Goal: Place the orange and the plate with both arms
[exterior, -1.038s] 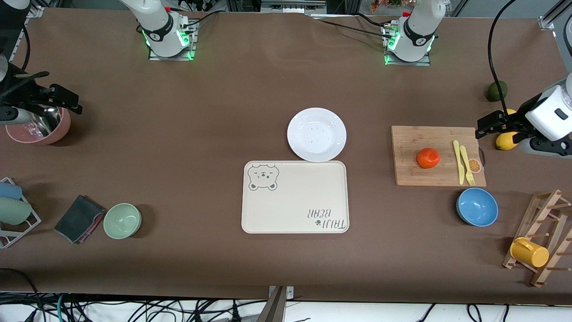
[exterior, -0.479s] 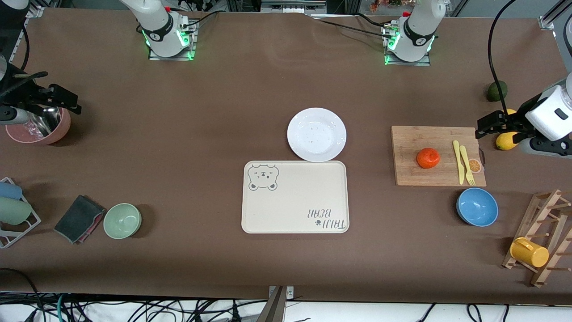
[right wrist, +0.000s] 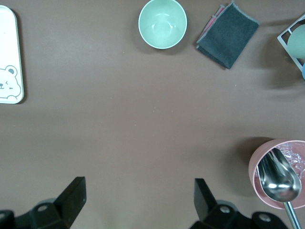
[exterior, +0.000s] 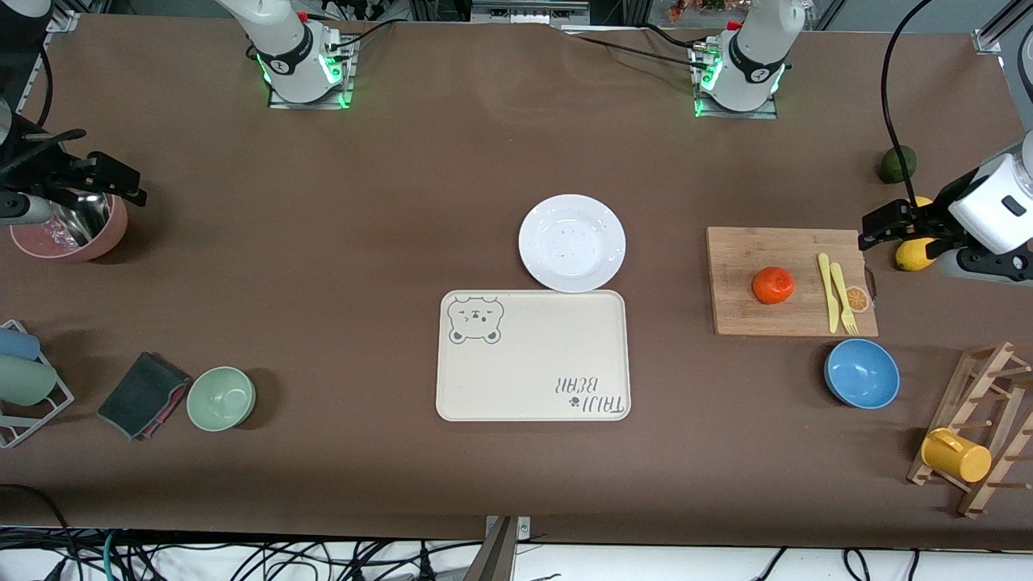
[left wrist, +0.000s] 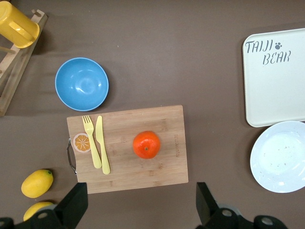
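Orange [exterior: 773,285] lying on the cutting board [exterior: 742,315] beside yellow knife [exterior: 826,292] and fork [exterior: 842,298]; plate [exterior: 572,242] on the table [exterior: 323,242], touching the tray [exterior: 533,379]

Left gripper [exterior: 870,230] hanging above the lemons [exterior: 910,255], fingers wide, empty

Right gripper [exterior: 113,181] above the pink bowl [exterior: 109,230], fingers wide, empty
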Available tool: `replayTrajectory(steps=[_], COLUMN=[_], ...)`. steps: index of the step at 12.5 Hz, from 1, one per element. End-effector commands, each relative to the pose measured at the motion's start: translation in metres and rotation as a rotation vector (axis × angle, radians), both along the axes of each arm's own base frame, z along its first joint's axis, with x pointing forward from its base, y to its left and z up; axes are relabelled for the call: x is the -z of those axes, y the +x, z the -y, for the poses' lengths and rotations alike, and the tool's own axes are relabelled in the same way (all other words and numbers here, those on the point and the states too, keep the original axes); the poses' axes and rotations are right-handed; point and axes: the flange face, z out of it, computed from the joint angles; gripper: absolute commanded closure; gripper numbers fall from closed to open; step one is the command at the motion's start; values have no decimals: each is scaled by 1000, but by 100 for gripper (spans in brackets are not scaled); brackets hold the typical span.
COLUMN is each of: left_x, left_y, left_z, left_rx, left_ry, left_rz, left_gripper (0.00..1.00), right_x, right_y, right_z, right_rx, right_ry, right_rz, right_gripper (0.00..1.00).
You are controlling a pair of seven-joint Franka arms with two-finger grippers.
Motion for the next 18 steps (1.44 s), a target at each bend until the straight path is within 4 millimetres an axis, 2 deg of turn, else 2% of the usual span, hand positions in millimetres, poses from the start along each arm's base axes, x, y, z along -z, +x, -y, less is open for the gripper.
replayTrajectory(steps=[1,15,18], left_x=[-3,-4,18], left_y=[-1,-1,6], left_z=[1,0,2], left_rx=[2,9,14], left_ry=[-9,-10,-7], left_rz=[9,13,-25], left_gripper=[0,0,0], right_x=[-7,-6,-5], right_y=[-1,-1,-1], right_z=[3,6,9], right_rx=[-8,0,6], right_ry=[17,17,17], right_rz=[3,2,0], right_gripper=[0,0,0])
